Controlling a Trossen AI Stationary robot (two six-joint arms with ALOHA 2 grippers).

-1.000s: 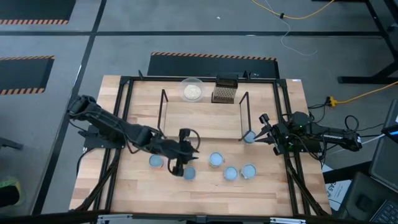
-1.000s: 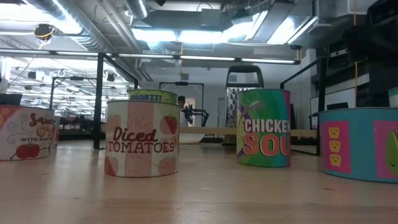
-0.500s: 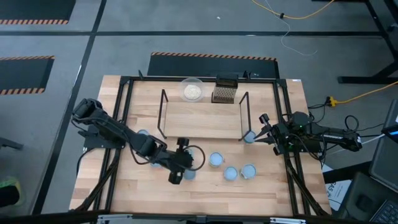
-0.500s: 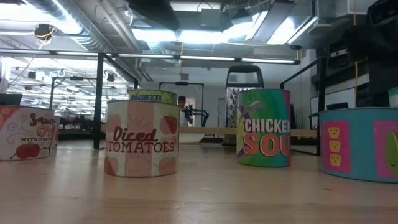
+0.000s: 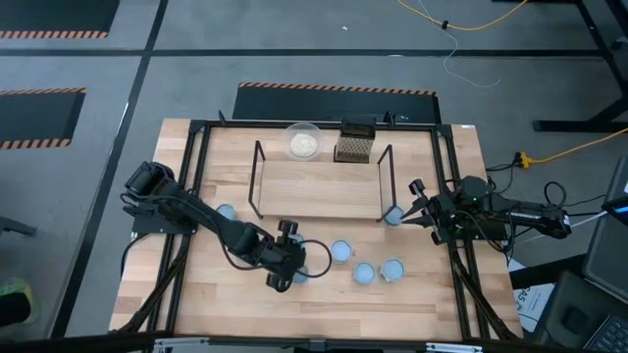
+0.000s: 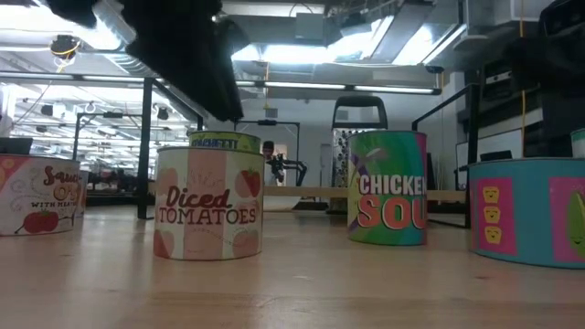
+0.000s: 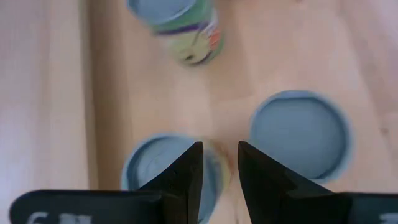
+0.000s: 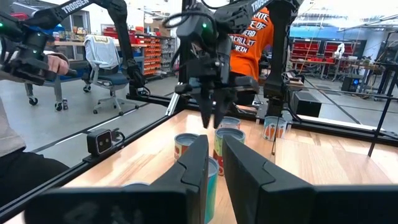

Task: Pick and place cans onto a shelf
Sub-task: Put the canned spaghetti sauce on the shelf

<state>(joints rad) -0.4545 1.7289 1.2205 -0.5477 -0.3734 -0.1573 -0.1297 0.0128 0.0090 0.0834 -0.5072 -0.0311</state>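
Seven small short cylindrical cans with pale blue-silver tops are counted from above: one beside the left arm (image 5: 226,212), three clustered at the front right (image 5: 340,252) (image 5: 364,274) (image 5: 392,270), one by the shelf's right end (image 5: 392,216), and two partly covered by the left gripper (image 5: 299,276). One low light-wood shelf with black wire end frames (image 5: 319,184) is noted, with no can seen on it; also one clear round bowl with whitish contents (image 5: 303,143) and one small dark mesh box (image 5: 355,146). The left gripper (image 7: 219,149) is held above two can tops, fingers narrowly apart, nothing between them. The right gripper (image 8: 216,140) is parked at the table's right edge, fingers narrowly gapped, a can just beyond. Against the earlier frames, the left arm is swung nearer the front edge, so the left-side can is uncovered, another is hidden, and the arm's dark bulk (image 6: 183,55) is now seen in the low view; the right arm is unchanged.
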